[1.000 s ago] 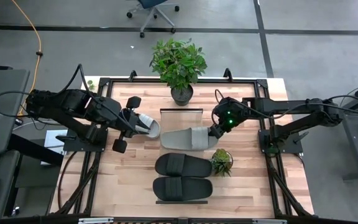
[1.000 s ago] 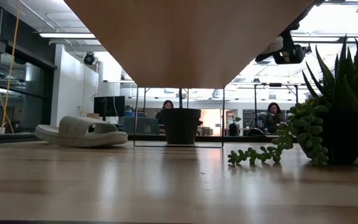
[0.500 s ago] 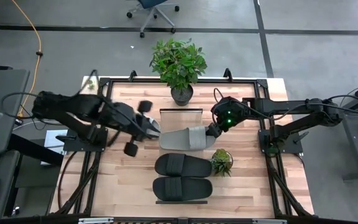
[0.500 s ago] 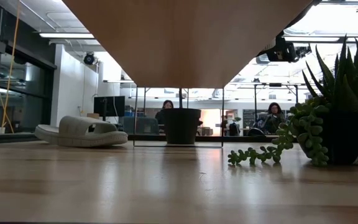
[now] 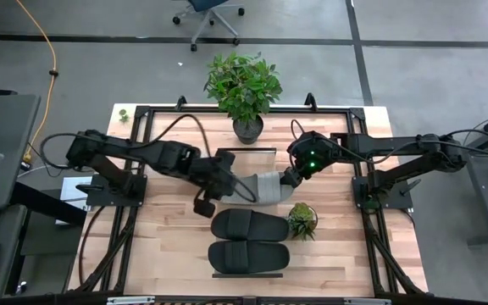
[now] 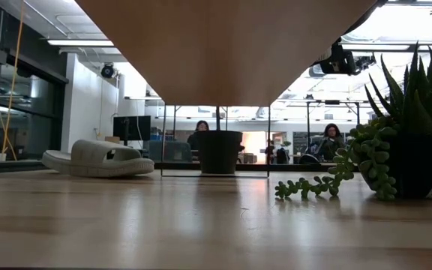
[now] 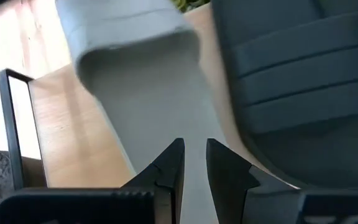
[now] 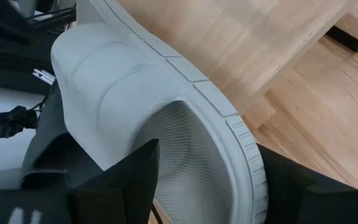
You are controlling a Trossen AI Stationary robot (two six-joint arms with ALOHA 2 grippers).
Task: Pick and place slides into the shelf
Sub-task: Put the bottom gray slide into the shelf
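Two slides (image 5: 249, 240) side by side on shelf (image 5: 227, 205), third slide (image 5: 265, 186) just behind, potted plant (image 5: 302, 219) right

"What is at the top middle of the picture from above?"

"A big leafy plant (image 5: 242, 83) in a dark pot (image 5: 247, 129). It sits at the far edge of the wooden table (image 5: 168, 241)."

"Is there another plant?"

"Yes, a small spiky plant (image 5: 302, 219), lower and to the right. From table height it fills the right side."

"What is on the floor?"

"An office chair (image 5: 209, 14) at the top, and a yellow cable (image 5: 52, 52) at the upper left."
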